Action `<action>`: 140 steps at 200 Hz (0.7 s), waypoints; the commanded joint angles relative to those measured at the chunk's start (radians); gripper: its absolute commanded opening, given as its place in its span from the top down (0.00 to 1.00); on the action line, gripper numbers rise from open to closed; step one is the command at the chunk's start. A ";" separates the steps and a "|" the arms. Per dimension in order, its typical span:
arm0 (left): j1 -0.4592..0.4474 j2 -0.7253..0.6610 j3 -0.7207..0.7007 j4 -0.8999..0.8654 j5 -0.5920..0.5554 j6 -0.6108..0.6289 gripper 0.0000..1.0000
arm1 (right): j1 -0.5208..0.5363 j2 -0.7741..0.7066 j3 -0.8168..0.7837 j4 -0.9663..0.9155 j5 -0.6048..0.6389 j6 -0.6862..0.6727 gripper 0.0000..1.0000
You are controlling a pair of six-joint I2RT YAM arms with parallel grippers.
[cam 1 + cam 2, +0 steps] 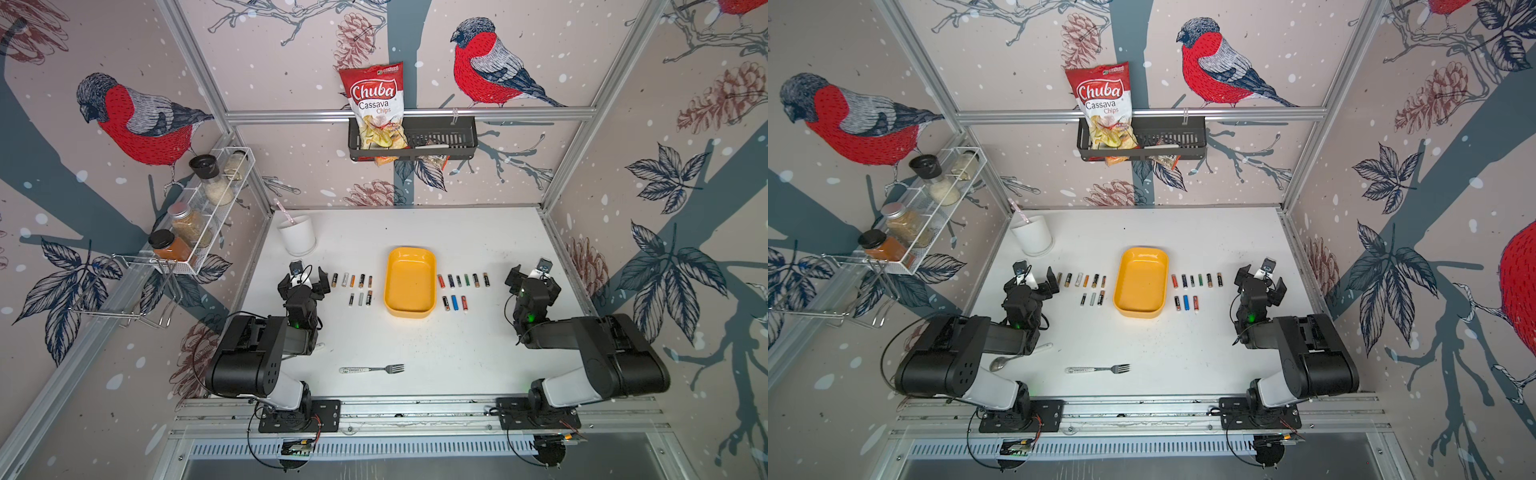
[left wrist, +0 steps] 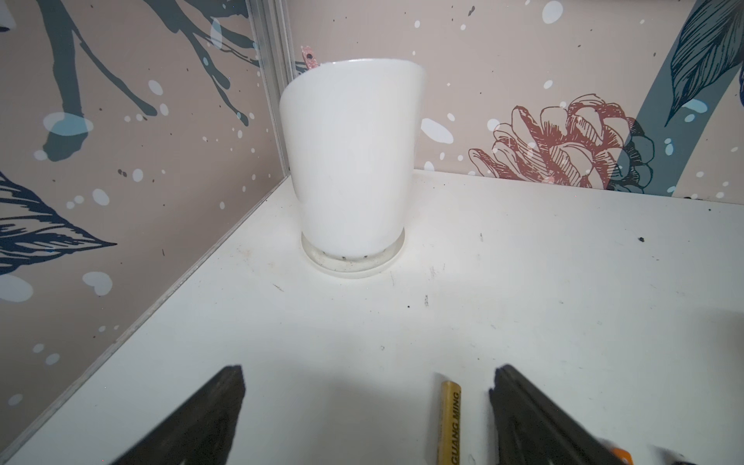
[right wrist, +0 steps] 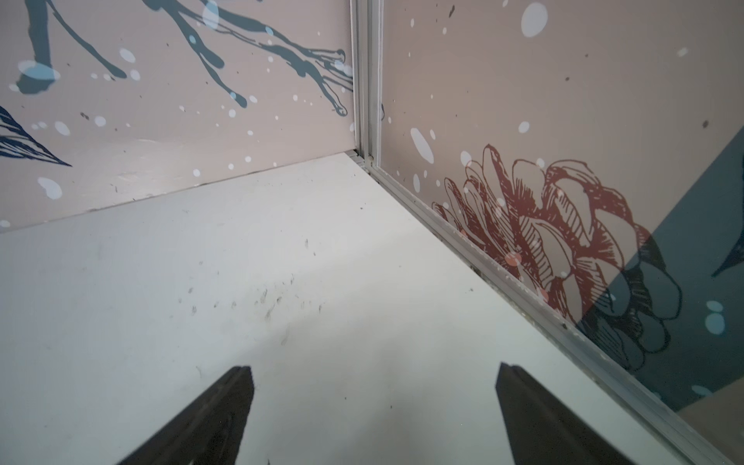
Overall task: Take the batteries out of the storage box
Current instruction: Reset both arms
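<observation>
Box (image 1: 409,286) sits mid-table, empty, rim free all round. Batteries (image 1: 352,281) lie flat on the table (image 1: 457,353) in two short rows on each side of it. The left lot is just beside the box's left wall and the right lot (image 1: 459,281) just beside its right wall. None touch the box.

My left claw (image 1: 306,284) is released, jaws wide, low at the outer end of the left lot. In the wrist view a gold battery (image 2: 449,418) lies on the table between my fingers (image 2: 523,410), close to one of them, not gripped. A cup (image 2: 350,161) stands beyond that claw near the back-left corner, apart from it.

My right claw (image 1: 534,282) is released too, jaws wide over bare table. It sits outboard of the right lot with a gap, near the right wall rail (image 3: 483,261).

Room: a bare strip runs from the box back to the rear wall. In front of the box there is wide bare table between my arms, with only a fork (image 1: 372,369) towards the front edge. A spoon (image 1: 1000,363) lies partly under my left arm.
</observation>
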 commanded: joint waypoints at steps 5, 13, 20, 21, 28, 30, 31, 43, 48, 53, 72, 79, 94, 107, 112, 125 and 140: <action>0.004 0.000 0.004 0.044 0.014 0.012 0.02 | -0.028 0.008 -0.049 0.147 -0.139 -0.001 0.00; 0.003 0.001 0.004 0.045 0.012 0.013 0.02 | -0.031 0.073 -0.122 0.409 -0.141 -0.037 0.00; 0.002 0.001 0.004 0.045 0.012 0.013 0.01 | -0.013 0.089 -0.147 0.472 -0.117 -0.054 0.00; 0.003 0.001 0.004 0.044 0.012 0.013 0.01 | -0.010 0.084 -0.147 0.470 -0.111 -0.052 0.00; 0.002 0.000 0.004 0.045 0.012 0.013 0.01 | 0.004 0.044 -0.136 0.383 -0.096 -0.051 0.00; 0.003 0.001 0.004 0.045 0.012 0.013 0.02 | 0.008 0.036 -0.130 0.353 -0.094 -0.047 0.00; 0.003 0.001 0.004 0.045 0.012 0.013 0.02 | 0.008 0.030 -0.127 0.337 -0.095 -0.044 0.00; 0.002 0.001 0.004 0.045 0.012 0.013 0.01 | -0.013 0.041 -0.087 0.279 -0.113 -0.031 0.00; 0.002 0.001 0.004 0.044 0.012 0.013 0.02 | -0.016 0.058 -0.069 0.269 -0.115 -0.031 0.00; 0.003 0.001 0.005 0.044 0.012 0.013 0.02 | -0.019 0.057 -0.069 0.268 -0.120 -0.030 0.00; 0.003 0.001 0.006 0.045 0.012 0.013 0.01 | -0.029 0.037 -0.053 0.201 -0.142 -0.015 0.00; 0.002 0.000 0.006 0.044 0.012 0.013 0.02 | -0.043 0.038 -0.059 0.217 -0.167 -0.012 0.00; 0.002 0.000 0.006 0.044 0.012 0.013 0.02 | -0.046 0.032 -0.054 0.196 -0.173 -0.009 0.00; 0.002 0.000 0.005 0.044 0.012 0.013 0.01 | -0.043 0.034 -0.054 0.199 -0.167 -0.011 0.00; 0.002 0.000 0.006 0.044 0.012 0.013 0.01 | -0.043 0.037 -0.053 0.202 -0.170 -0.012 0.00; 0.002 0.000 0.006 0.044 0.011 0.013 0.02 | -0.043 0.041 -0.056 0.212 -0.172 -0.014 0.00; 0.003 0.000 0.005 0.044 0.012 0.013 0.01 | -0.050 0.050 -0.046 0.205 -0.193 -0.012 0.00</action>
